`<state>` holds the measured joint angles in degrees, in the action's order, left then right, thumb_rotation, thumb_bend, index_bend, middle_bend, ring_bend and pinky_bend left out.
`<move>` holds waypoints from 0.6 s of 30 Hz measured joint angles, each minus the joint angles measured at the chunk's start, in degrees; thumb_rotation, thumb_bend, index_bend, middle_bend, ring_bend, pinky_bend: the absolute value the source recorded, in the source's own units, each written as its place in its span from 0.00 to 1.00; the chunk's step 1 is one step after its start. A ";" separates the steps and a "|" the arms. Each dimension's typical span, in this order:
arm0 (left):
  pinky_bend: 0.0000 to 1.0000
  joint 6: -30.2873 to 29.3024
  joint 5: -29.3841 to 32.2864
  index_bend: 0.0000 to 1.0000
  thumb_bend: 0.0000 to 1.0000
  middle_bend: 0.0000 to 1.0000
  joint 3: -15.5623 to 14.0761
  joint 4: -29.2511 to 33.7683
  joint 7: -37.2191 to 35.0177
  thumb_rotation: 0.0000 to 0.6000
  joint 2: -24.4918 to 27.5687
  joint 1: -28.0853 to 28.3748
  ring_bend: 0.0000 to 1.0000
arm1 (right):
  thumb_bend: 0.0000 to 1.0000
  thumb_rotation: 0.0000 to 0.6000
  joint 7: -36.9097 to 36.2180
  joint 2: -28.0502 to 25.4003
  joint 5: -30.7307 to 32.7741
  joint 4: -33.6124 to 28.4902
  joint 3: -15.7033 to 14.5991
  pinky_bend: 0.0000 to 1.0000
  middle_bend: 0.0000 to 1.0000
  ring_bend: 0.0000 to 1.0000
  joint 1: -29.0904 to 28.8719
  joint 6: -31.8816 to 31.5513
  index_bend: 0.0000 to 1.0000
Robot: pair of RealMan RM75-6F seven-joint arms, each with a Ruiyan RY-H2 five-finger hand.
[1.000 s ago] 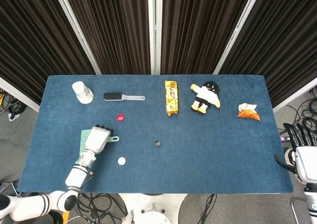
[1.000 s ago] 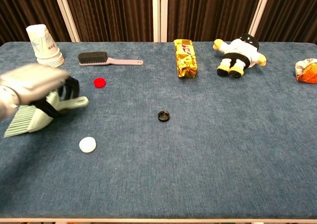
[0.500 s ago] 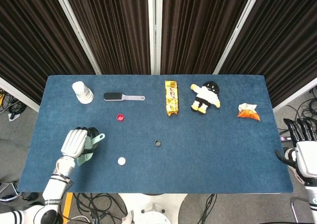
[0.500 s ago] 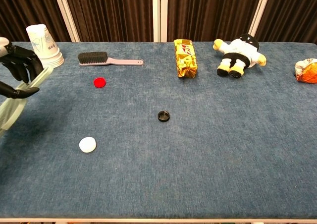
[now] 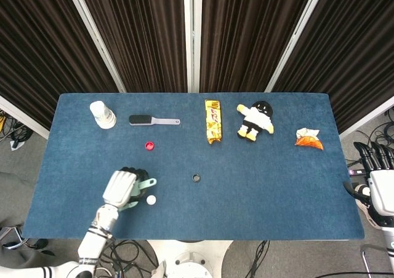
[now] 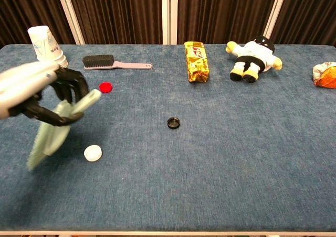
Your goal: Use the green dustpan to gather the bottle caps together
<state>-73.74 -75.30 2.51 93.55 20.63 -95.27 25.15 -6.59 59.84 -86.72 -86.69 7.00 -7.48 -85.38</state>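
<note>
Gripping the green dustpan (image 6: 52, 132), the left hand (image 5: 121, 187) holds it lifted and tilted at the table's (image 5: 277, 186) 7 o'clock area.
White cap (image 6: 93, 153) lies just at 3 o'clock of the pan; red cap (image 6: 106, 87) at 12; black cap (image 6: 174, 123) well apart centrally. Right hand (image 5: 377, 170) hangs off-table, fingers spread, holding nothing.

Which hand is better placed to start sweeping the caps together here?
Left. The left hand already grips the green dustpan, right beside the white cap. The right hand hangs off the table's far right edge, away from every cap.
</note>
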 measured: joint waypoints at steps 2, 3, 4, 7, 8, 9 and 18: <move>0.42 -0.23 -0.56 0.57 0.36 0.63 -0.17 -0.37 0.83 1.00 -1.46 0.01 0.47 | 0.12 1.00 0.25 -0.11 0.08 -0.26 -0.05 0.03 0.12 0.00 0.01 0.06 0.02; 0.42 -0.37 -0.81 0.57 0.36 0.63 -0.25 -0.63 1.37 1.00 -2.43 -0.01 0.47 | 0.12 1.00 0.37 -0.16 0.12 -0.37 -0.07 0.03 0.12 0.00 0.02 0.08 0.02; 0.43 -0.48 -0.97 0.57 0.36 0.63 -0.30 -0.83 1.80 1.00 -3.14 -0.04 0.47 | 0.12 1.00 0.50 -0.21 0.18 -0.50 -0.08 0.03 0.12 0.00 0.03 0.09 0.02; 0.44 -0.78 -1.32 0.57 0.36 0.63 -0.34 -1.58 3.52 1.00 -5.40 -0.11 0.47 | 0.12 1.00 0.91 -0.38 0.57 -0.97 -0.09 0.03 0.12 0.00 0.10 0.17 0.02; 0.44 -0.78 -1.33 0.57 0.36 0.63 -0.29 -1.78 4.05 1.00 -6.06 -0.10 0.47 | 0.12 1.00 0.98 -0.39 0.62 -1.06 -0.09 0.03 0.12 0.00 0.12 0.17 0.02; 0.44 -0.72 -1.30 0.57 0.36 0.63 -0.18 -2.08 4.66 1.00 -6.97 -0.04 0.47 | 0.12 1.00 1.03 -0.40 0.66 -1.14 -0.10 0.03 0.12 0.00 0.13 0.19 0.02; 0.47 2.80 1.33 0.57 0.36 0.63 3.26 -5.99 8.05 1.00 -13.90 2.44 0.47 | 0.12 1.00 0.83 -0.36 1.00 -1.15 -0.22 0.03 0.12 0.00 0.31 0.17 0.02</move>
<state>-70.94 -73.97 5.77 87.56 28.68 -109.17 27.59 -5.75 59.48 -85.72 -87.85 6.77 -7.17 -85.21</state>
